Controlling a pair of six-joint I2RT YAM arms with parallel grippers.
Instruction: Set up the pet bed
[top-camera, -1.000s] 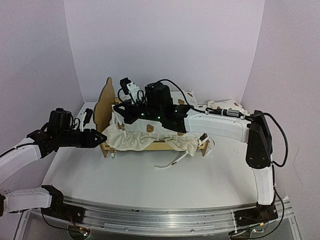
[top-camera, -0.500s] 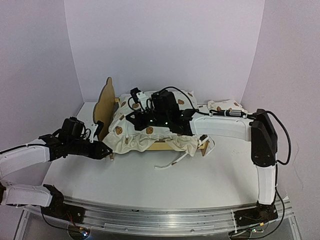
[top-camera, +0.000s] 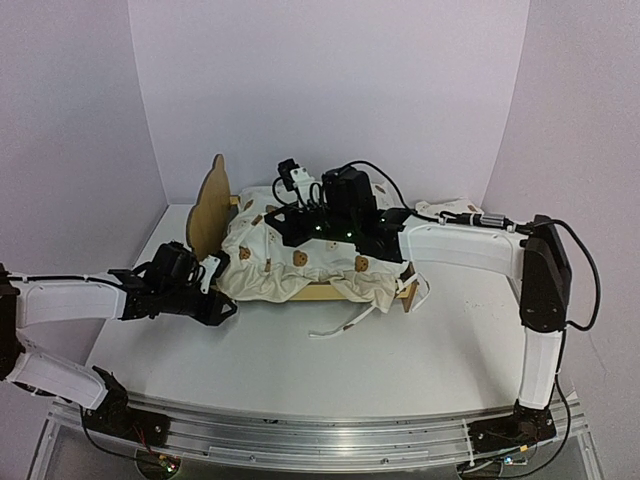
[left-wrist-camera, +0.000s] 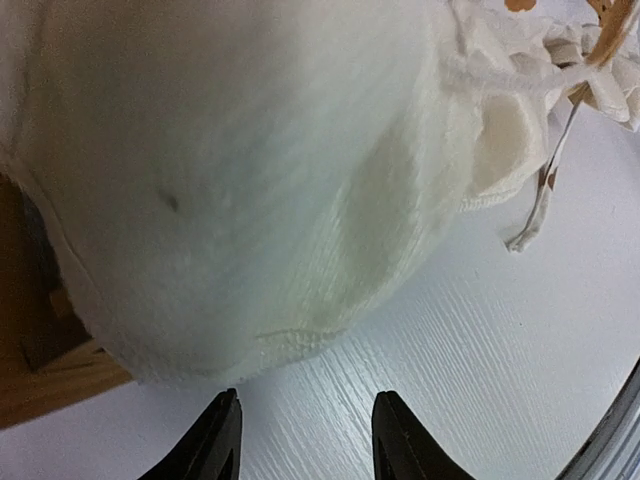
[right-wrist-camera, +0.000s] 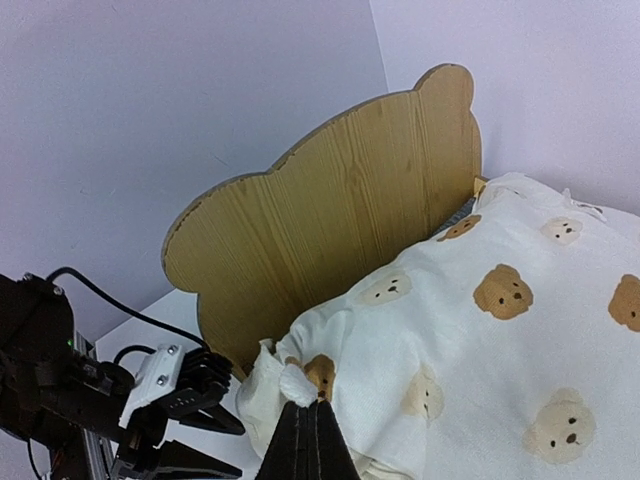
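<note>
The pet bed (top-camera: 330, 291) stands mid-table, its bear-ear headboard (top-camera: 208, 205) on the left. The cream bear-print cushion (top-camera: 310, 262) lies bunched on it and hangs over the front rail. My right gripper (top-camera: 278, 226) is above the head end, shut on a fold of the cushion (right-wrist-camera: 297, 385), as its wrist view (right-wrist-camera: 310, 445) shows next to the headboard (right-wrist-camera: 330, 210). My left gripper (top-camera: 222, 305) is open and empty, low on the table at the bed's front-left corner. Its wrist view (left-wrist-camera: 305, 445) shows the hanging cushion (left-wrist-camera: 230, 170) just ahead.
A small bear-print pillow (top-camera: 452, 210) lies at the back right beside the bed. A loose cushion tie (top-camera: 340, 325) trails on the white table (top-camera: 300, 370) in front of the bed. Walls close in the left, back and right sides.
My left arm has moved right and down to the bed's front-left corner. My right gripper has moved right with the cushion fold, drawing the cushion away from the headboard.
</note>
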